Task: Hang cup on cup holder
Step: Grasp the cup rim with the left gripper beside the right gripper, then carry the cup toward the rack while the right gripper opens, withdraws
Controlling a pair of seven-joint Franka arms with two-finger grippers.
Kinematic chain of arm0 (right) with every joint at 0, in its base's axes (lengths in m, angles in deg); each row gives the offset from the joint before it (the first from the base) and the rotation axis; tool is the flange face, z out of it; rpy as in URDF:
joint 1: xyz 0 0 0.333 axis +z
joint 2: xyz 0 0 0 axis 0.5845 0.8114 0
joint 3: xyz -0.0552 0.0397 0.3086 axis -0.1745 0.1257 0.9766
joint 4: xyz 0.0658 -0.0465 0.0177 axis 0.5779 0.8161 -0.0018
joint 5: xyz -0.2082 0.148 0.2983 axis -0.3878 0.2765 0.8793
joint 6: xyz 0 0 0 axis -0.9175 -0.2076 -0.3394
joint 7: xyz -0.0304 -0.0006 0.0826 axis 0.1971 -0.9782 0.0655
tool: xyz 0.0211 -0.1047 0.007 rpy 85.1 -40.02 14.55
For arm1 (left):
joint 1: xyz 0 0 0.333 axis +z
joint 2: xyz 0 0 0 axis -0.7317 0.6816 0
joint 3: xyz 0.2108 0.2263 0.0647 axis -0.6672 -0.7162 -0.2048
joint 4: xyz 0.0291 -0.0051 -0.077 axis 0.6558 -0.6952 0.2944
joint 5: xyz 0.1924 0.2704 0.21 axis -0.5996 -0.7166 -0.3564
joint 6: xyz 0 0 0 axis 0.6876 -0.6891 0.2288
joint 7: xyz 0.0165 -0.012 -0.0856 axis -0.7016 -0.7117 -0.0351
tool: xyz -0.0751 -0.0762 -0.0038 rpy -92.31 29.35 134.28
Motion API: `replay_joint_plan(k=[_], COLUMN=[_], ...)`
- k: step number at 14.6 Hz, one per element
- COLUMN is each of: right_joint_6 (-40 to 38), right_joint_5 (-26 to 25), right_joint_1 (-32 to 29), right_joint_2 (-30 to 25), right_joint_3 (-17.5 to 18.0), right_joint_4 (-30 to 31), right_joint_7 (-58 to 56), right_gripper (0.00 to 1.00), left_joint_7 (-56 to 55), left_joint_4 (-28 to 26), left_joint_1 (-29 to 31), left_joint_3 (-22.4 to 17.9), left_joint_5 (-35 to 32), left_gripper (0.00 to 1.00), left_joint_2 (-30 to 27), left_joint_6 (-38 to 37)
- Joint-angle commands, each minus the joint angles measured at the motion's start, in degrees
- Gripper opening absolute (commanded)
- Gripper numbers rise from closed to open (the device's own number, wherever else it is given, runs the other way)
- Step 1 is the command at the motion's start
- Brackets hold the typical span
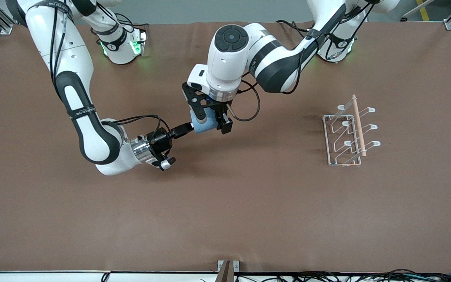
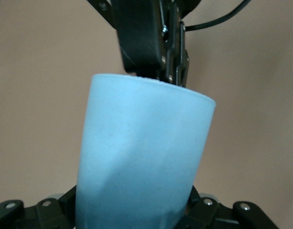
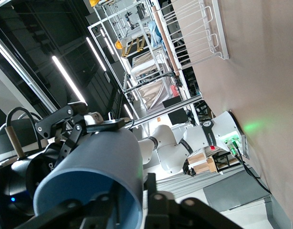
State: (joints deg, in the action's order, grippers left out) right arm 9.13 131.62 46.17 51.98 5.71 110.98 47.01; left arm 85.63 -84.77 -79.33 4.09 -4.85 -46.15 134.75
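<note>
The light-blue cup (image 1: 206,122) hangs on its side over the middle of the table, mouth toward the right arm's end. My left gripper (image 1: 211,118) comes down from above and is shut on the cup's body (image 2: 141,157). My right gripper (image 1: 186,128) is at the cup's mouth. In the right wrist view, one finger of the right gripper (image 3: 134,178) is inside the cup (image 3: 89,167) and one is outside, with small gaps to the wall. The white wire cup holder (image 1: 347,135) with its wooden bar stands toward the left arm's end of the table, with nothing on its prongs.
The brown table mat (image 1: 225,211) lies bare round the arms. The cup holder also shows in the right wrist view (image 3: 198,36). A cable loops beside the left wrist (image 1: 249,113).
</note>
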Motion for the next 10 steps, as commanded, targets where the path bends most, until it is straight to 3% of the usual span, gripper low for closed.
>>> replay_joint_plan(k=[1, 5, 10], right_joint_6=[-0.6, 0.6, 13.4], right_joint_5=[1.0, -2.5, -20.4], right_joint_1=[0.1, 0.1, 0.3], right_joint_2=[-1.0, -2.4, -12.9], right_joint_3=[-0.2, -1.4, -8.2], right_joint_4=[0.5, 0.4, 7.1], right_joint_7=[1.0, 0.7, 1.0], right_gripper=[1.0, 1.0, 1.0], left_joint_7=[2.1, 6.4, 18.7], left_joint_4=[0.5, 0.5, 0.3], left_joint_1=[0.8, 4.8, 10.7], left_joint_3=[0.1, -0.6, -0.4], left_joint_5=[-0.6, -0.8, -10.7], left_gripper=[0.26, 0.26, 0.24], left_joint_2=[-1.0, -3.0, -4.0], left_joint_6=[-3.4, -13.5, -27.3])
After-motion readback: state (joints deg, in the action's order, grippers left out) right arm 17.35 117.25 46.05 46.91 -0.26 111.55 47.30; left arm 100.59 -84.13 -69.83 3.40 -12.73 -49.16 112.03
